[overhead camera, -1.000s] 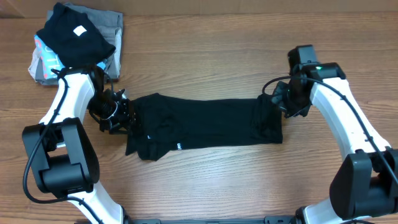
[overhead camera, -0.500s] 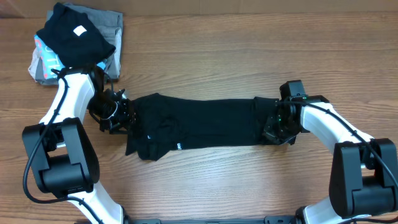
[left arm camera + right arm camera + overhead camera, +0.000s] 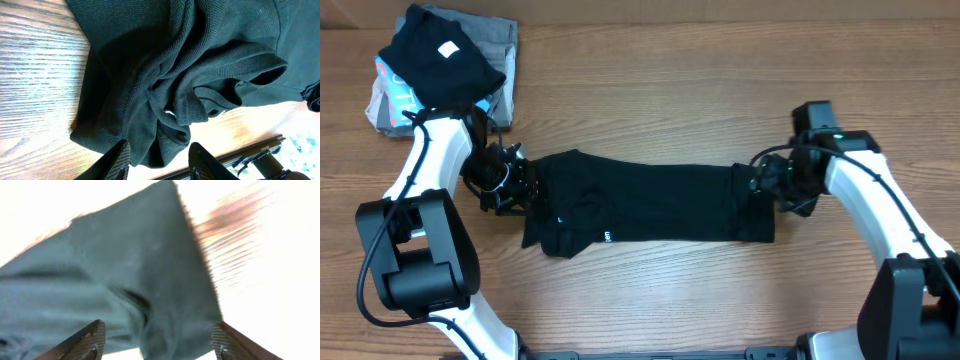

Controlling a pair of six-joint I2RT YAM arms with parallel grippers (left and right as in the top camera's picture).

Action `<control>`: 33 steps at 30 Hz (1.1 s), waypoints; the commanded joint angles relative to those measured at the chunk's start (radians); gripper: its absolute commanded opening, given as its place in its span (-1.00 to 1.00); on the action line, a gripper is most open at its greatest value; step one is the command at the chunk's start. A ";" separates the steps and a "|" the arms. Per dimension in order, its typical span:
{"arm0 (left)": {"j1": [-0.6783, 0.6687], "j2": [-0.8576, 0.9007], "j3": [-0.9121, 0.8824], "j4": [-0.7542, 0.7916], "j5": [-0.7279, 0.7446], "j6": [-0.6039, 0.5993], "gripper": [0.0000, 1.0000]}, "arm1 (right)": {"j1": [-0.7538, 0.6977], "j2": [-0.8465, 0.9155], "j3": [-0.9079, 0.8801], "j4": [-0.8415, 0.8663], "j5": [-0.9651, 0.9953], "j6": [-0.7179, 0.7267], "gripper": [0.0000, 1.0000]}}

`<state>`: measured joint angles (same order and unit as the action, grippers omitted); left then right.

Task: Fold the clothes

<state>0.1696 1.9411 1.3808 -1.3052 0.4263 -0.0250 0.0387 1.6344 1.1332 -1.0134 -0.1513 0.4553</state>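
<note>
Spanning the gap between both end effectors, the black garment lies stretched out on the tabletop [image 3: 650, 90].
It is soft, light and limp, so it will likely drape and bunch rather than hold its shape. The left end effector [image 3: 159, 156] straddles a gathered fold at its fingertips, but whether it truly pinches cannot be told. The right end effector [image 3: 157, 325] is released, fingers wide, with the garment's end edge just ahead. Corners of that edge look like the best hold.
</note>
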 commanded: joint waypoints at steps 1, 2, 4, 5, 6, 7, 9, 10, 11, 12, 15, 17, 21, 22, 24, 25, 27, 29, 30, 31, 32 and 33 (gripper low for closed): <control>-0.008 -0.012 -0.004 0.000 0.012 0.018 -0.17 | -0.093 -0.015 0.002 0.007 -0.054 -0.119 0.48; -0.008 -0.012 -0.004 0.001 0.012 0.018 -0.16 | -0.114 -0.015 -0.007 0.014 -0.087 -0.151 0.50; -0.008 -0.012 -0.004 0.001 0.012 0.018 -0.17 | -0.150 -0.010 -0.027 0.022 -0.113 -0.176 0.50; -0.008 -0.012 -0.004 0.000 0.012 0.019 -0.17 | -0.164 -0.006 -0.036 0.029 -0.113 -0.176 0.50; -0.008 -0.012 -0.004 0.000 0.012 0.018 -0.16 | -0.183 -0.001 -0.051 0.042 -0.113 -0.176 0.52; -0.008 -0.012 -0.004 0.000 0.012 0.019 -0.16 | -0.203 0.001 -0.070 0.063 -0.116 -0.176 0.53; -0.008 -0.012 -0.004 -0.003 0.012 0.019 -0.16 | -0.239 0.003 -0.110 0.107 -0.162 -0.191 0.53; -0.008 -0.012 -0.004 -0.003 0.012 0.018 -0.16 | -0.257 0.005 -0.130 0.134 -0.216 -0.224 0.52; -0.008 -0.012 -0.004 -0.003 0.012 0.019 -0.17 | -0.274 0.006 -0.150 0.157 -0.270 -0.252 0.52; -0.008 -0.012 -0.004 -0.003 0.012 0.018 -0.16 | -0.293 0.009 -0.174 0.186 -0.328 -0.267 0.51; -0.008 -0.012 -0.004 -0.003 0.013 0.018 -0.17 | -0.329 0.023 -0.219 0.245 -0.428 -0.278 0.50; -0.008 -0.012 -0.004 -0.003 0.012 0.019 -0.17 | -0.340 0.040 -0.246 0.284 -0.482 -0.283 0.50; -0.008 -0.012 -0.004 -0.003 0.012 0.019 -0.16 | -0.338 0.102 -0.265 0.317 -0.563 -0.334 0.46; -0.008 -0.012 -0.004 -0.003 0.012 0.018 -0.16 | -0.335 0.121 -0.266 0.322 -0.571 -0.333 0.46; -0.008 -0.012 -0.004 -0.003 0.012 0.019 -0.16 | -0.330 0.156 -0.267 0.335 -0.588 -0.333 0.45; -0.008 -0.012 -0.004 -0.003 0.012 0.018 -0.17 | -0.325 0.174 -0.270 0.348 -0.603 -0.333 0.44; -0.008 -0.012 -0.004 -0.003 0.012 0.018 -0.16 | -0.316 0.198 -0.280 0.369 -0.621 -0.333 0.35; -0.008 -0.012 -0.004 -0.003 0.012 0.019 -0.16 | -0.309 0.210 -0.282 0.372 -0.621 -0.331 0.09; -0.008 -0.012 -0.004 -0.003 0.012 0.018 -0.17 | -0.307 0.212 -0.282 0.370 -0.620 -0.325 -0.26; -0.008 -0.012 -0.004 -0.003 0.012 0.019 -0.17 | -0.307 0.212 -0.281 0.370 -0.621 -0.320 -0.59; -0.008 -0.012 -0.004 -0.003 0.012 0.018 -0.17 | -0.307 0.212 -0.281 0.372 -0.620 -0.309 -0.74; -0.008 -0.012 -0.004 -0.003 0.012 0.018 -0.16 | -0.307 0.212 -0.281 0.375 -0.614 -0.298 -0.92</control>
<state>0.1696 1.9411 1.3808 -1.3067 0.4263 -0.0227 -0.2741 1.8297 0.8669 -0.6449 -0.7658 0.1406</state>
